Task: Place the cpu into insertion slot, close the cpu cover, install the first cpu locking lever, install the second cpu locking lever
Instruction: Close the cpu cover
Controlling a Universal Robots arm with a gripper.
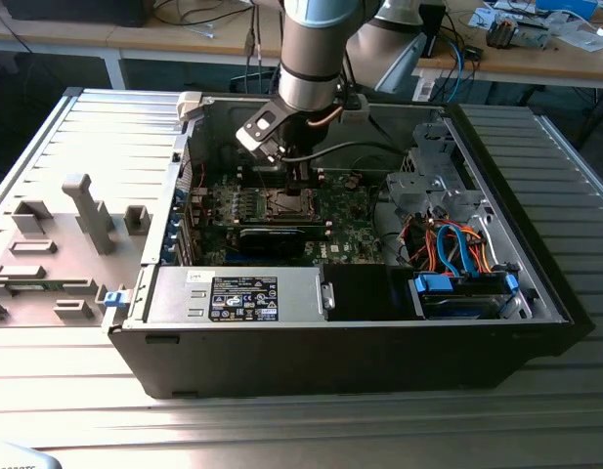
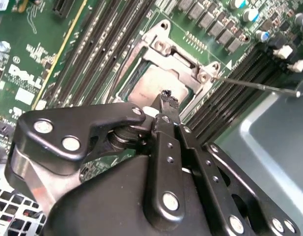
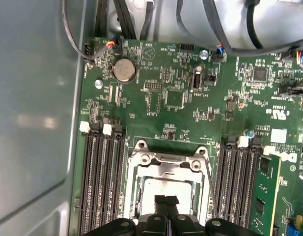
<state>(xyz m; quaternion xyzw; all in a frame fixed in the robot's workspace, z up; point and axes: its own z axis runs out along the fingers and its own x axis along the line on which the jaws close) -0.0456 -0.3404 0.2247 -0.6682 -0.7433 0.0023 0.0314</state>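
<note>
end effector [image 3: 166, 200] was pressed together, tips just over the cpu [image 3: 153, 189] sitting in the insertion slot [image 3: 141, 158] with the cpu cover [image 3: 166, 169] lying down around it, and to my eye any push belonged squarely on that frame, gently, never on the chip.

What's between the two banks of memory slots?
In the first wrist view, the insertion slot, with the cpu showing through the cpu cover; the gripper hangs over it.
</note>
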